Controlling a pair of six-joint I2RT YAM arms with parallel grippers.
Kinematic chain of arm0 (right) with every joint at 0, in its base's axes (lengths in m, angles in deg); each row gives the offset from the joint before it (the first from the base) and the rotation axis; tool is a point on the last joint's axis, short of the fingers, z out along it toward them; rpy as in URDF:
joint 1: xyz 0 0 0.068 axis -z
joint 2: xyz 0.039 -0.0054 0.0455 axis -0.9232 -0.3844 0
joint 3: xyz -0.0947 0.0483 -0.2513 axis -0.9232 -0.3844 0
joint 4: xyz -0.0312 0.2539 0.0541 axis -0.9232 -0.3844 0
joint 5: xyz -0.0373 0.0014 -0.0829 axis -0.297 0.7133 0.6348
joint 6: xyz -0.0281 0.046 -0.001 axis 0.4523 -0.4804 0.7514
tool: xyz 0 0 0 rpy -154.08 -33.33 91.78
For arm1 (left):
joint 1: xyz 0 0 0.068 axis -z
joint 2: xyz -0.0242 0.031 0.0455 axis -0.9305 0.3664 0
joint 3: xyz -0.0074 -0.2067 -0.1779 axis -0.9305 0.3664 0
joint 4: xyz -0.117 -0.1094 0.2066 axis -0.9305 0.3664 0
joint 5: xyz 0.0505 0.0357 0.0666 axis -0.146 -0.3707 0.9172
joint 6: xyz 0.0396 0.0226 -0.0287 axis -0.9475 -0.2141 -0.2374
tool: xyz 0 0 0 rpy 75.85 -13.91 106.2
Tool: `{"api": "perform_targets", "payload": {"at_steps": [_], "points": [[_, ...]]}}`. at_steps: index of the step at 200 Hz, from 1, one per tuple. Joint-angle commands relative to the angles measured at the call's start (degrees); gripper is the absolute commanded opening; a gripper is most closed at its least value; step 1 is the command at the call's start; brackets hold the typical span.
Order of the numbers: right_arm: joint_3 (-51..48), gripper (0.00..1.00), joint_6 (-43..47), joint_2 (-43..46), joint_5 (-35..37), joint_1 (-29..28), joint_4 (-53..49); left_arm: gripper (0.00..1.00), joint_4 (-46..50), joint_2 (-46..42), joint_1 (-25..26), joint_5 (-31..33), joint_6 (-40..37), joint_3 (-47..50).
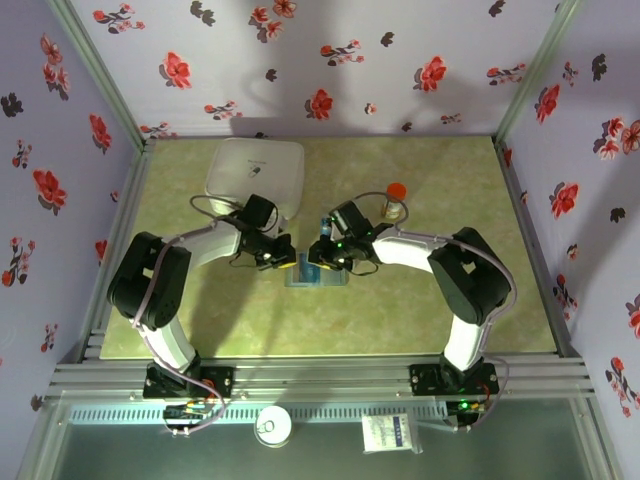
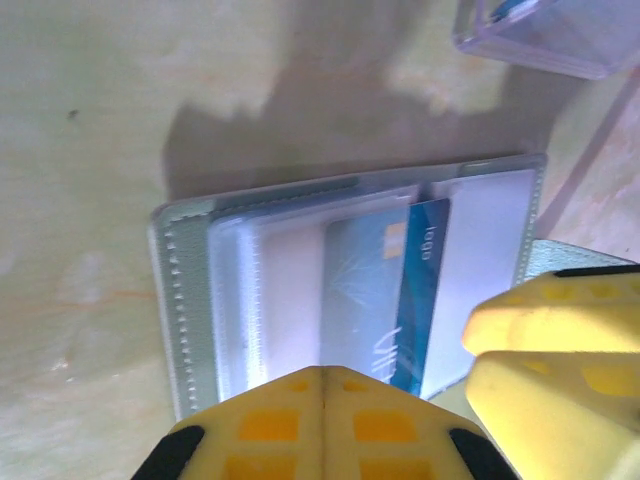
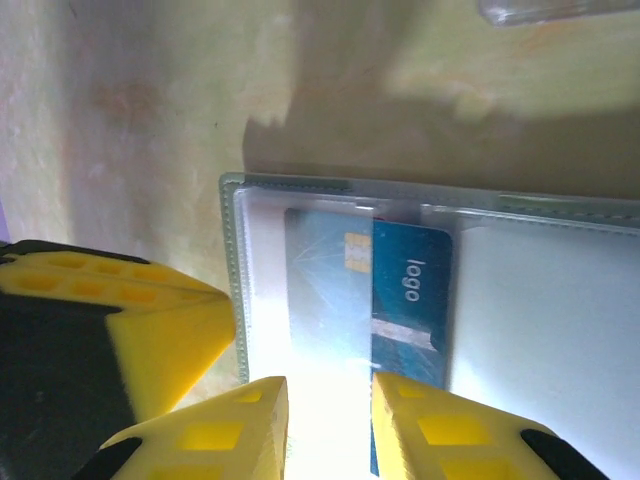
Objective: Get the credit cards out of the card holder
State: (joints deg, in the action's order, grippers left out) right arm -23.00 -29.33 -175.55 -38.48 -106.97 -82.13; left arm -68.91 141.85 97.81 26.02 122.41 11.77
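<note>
The slate grey card holder (image 1: 312,275) lies open on the green table between my two grippers. Its stitched edge (image 2: 190,300) frames clear sleeves. A blue-teal credit card (image 2: 420,290) sits half out of a sleeve, its bare part reading "logo" (image 3: 410,290). My left gripper (image 2: 325,378) is shut, tips together over the holder's near edge, with nothing between them. My right gripper (image 3: 325,420) is open, its fingers straddling the card's near end. The right gripper's fingers (image 2: 560,340) stand beside the left one. The red-orange card is out of view.
A large white box (image 1: 255,170) stands behind the left gripper. A small bottle with a red cap (image 1: 395,195) is behind the right gripper. A clear plastic tray (image 2: 540,35) sits just beyond the holder. Floral walls enclose the table.
</note>
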Motion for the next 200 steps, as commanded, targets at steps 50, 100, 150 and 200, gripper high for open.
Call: {"api": "perform_targets", "payload": {"at_steps": [50, 100, 150, 200], "points": [[-2.0, 0.29, -0.3, -0.3, 0.5, 1.5, -0.7, 0.00, 0.0, 2.6, 1.5, -0.9, -0.2, -1.2], [-2.8, 0.30, -1.7, -2.3, -1.4, 1.7, 2.7, 0.00, 1.6, 4.1, 1.6, 1.2, -1.1, -1.1], [-3.4, 0.29, -3.5, -3.2, -4.0, 1.8, 6.4, 0.00, 3.0, 4.2, 1.6, 2.4, -1.6, -0.8], [-4.3, 0.25, -4.6, -1.2, -5.1, 1.8, 8.7, 0.00, 1.1, 3.9, 1.6, 2.1, -0.3, 0.1]]}}
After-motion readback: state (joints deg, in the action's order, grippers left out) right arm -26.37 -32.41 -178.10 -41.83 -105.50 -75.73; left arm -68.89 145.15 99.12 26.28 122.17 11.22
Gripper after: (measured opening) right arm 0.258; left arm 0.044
